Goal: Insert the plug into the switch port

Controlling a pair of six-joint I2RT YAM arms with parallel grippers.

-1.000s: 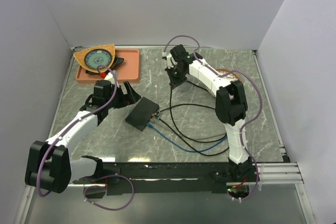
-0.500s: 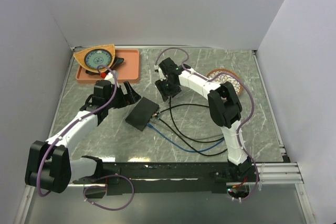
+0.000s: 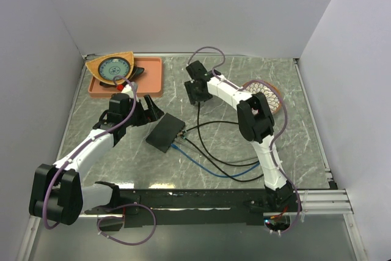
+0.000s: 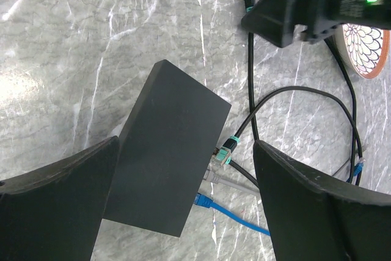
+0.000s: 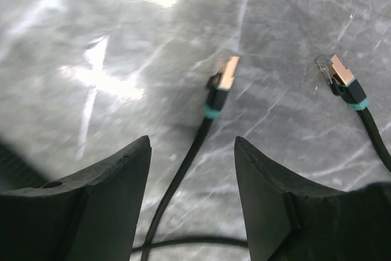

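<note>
Pick-up step. My right gripper (image 5: 191, 145) parted, empty, above loose gold-tipped black-cable plug (image 5: 223, 80). Left gripper (image 4: 186, 145) splayed, facing flat matte-black switch box (image 4: 168, 120); switch port (image 4: 211, 158) on its cabled edge. Next: pinch plug.

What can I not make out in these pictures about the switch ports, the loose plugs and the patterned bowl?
- Empty ports of the switch: left wrist view shows only its top; top view too small.
- Patterned bowl: right arm covers part in top view; cut off by the edge in left wrist view.
- Right-hand loose plug: in right wrist view its cable is cut off near the frame's right edge.
</note>
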